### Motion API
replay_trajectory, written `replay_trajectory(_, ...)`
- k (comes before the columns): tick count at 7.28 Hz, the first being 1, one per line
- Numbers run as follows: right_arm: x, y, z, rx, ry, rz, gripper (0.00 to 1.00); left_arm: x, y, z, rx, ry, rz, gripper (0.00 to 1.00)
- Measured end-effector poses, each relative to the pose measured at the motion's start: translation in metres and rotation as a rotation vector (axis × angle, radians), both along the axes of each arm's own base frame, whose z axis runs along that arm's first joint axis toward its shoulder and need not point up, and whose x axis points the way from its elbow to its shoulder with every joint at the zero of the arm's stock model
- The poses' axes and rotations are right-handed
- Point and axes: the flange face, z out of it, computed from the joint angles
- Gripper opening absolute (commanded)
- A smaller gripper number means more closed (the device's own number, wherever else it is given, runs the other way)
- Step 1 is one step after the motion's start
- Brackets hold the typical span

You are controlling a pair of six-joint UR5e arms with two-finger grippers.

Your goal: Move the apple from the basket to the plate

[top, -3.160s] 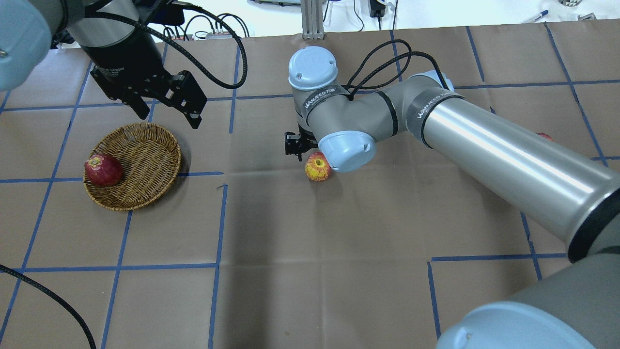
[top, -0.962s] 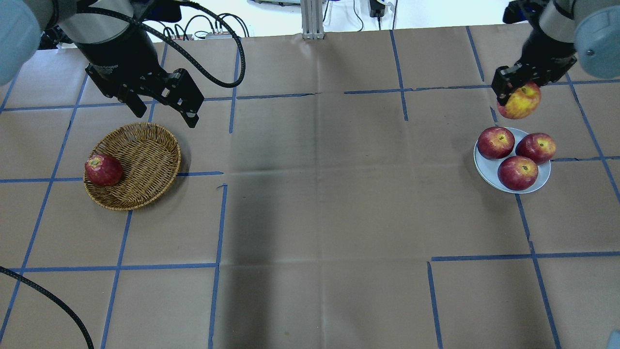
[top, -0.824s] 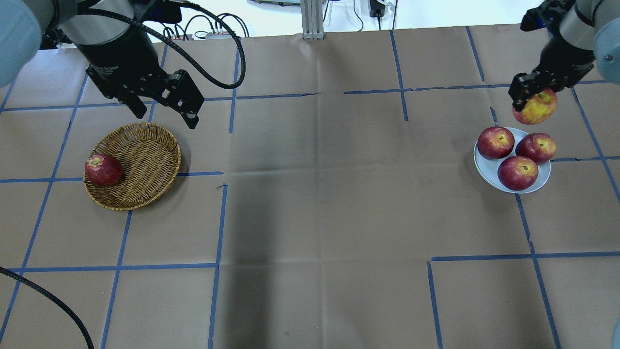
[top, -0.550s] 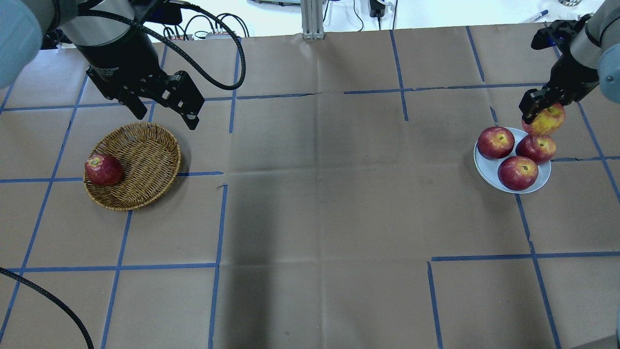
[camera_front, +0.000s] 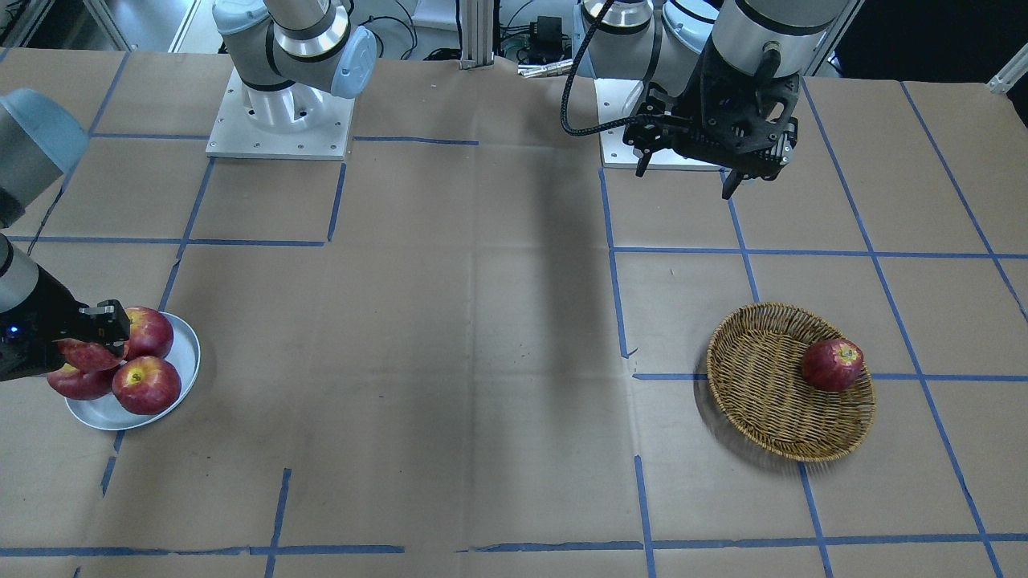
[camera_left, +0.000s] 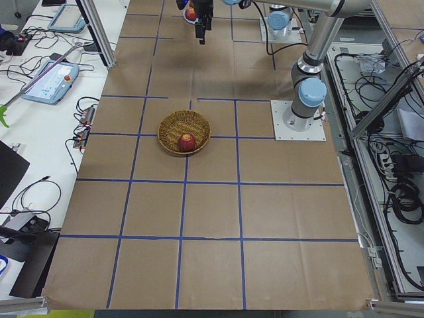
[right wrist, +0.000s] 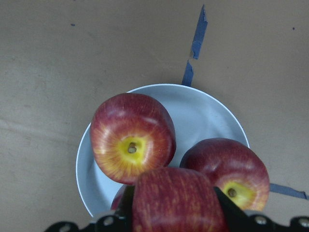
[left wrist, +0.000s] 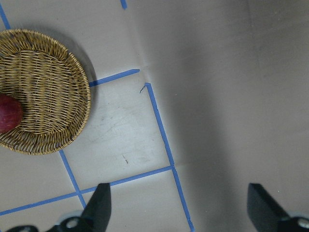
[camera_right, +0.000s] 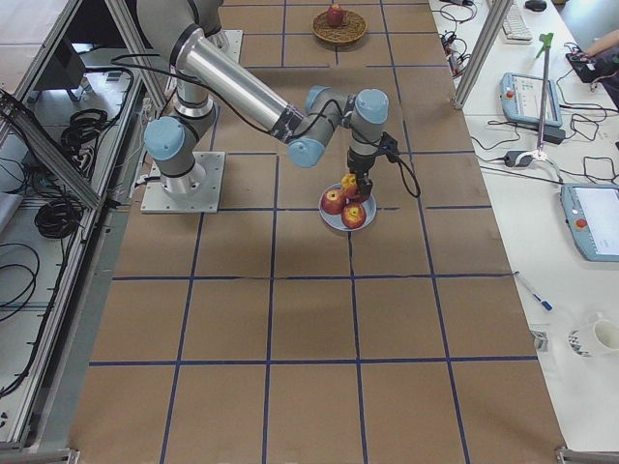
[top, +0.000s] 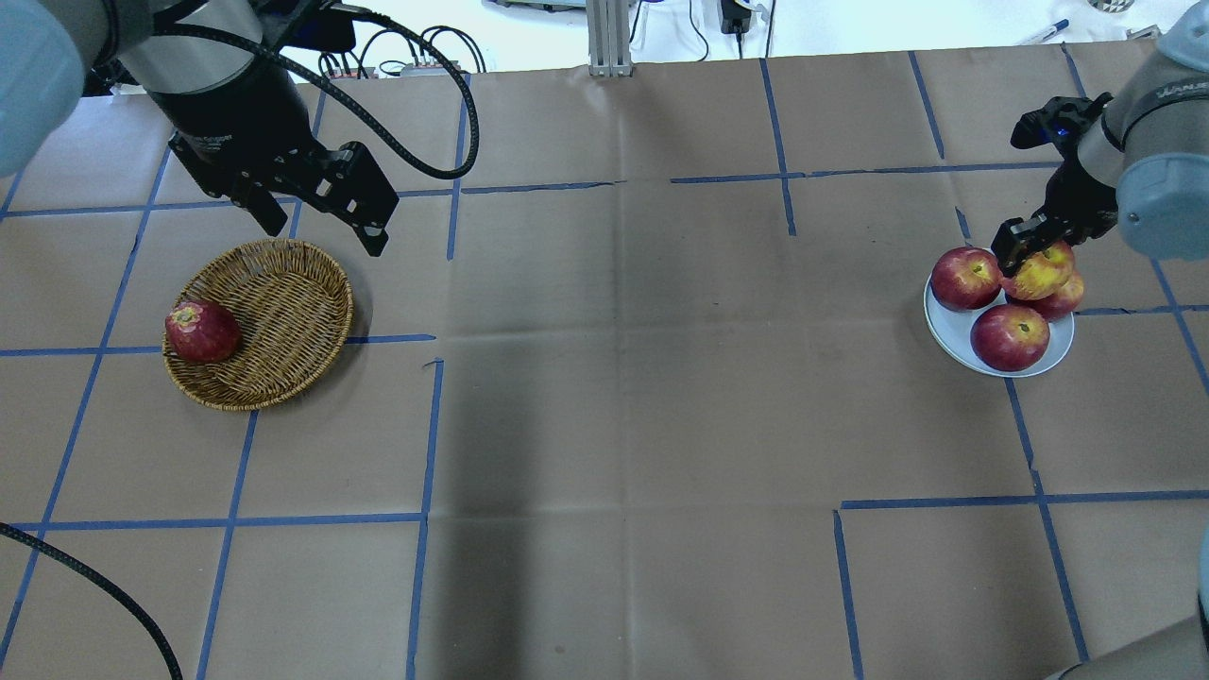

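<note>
Brown paper (top: 614,397) gridded with blue tape (top: 227,518) covers the work surface. Toward its left side the left gripper (top: 321,227) hangs with its fingers spread and nothing between them, just past the far rim of the basket (top: 283,302). A darker red apple (top: 201,331) lies against the basket's left wall. Well apart on the right sits the plate (top: 952,331), carrying three glossy red apples (top: 1009,336). The right gripper (top: 1039,257) is clamped on the apple (top: 1039,274), holding it low over the plate's far side, right above those three; whether it touches them cannot be told.
</note>
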Motion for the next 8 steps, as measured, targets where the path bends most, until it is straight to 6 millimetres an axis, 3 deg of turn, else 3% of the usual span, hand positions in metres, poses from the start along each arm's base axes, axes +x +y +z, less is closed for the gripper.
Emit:
replay_trajectory(1,-0.004,-0.001,-0.006,0.004,0.001,-0.005,0.58,0.000,0.000,-0.001,0.001,0.000,-0.005,0.99)
replay_trajectory(2,-0.006,-0.001,-0.009,0.006,0.000,-0.011,0.89,0.000,0.000,-0.001,0.001,0.001,-0.007,0.99)
replay_trajectory(3,-0.007,-0.001,-0.009,0.005,-0.001,-0.015,1.00,0.000,0.000,-0.001,0.002,0.001,-0.009,0.99)
replay_trajectory(6,-0.006,0.000,0.002,-0.004,0.007,-0.019,1.00,0.000,0.001,-0.001,0.003,0.001,-0.010,0.99)
replay_trajectory(8,0.008,0.007,0.040,-0.054,0.024,-0.028,1.00,0.001,0.001,-0.002,0.003,0.001,-0.016,0.99)
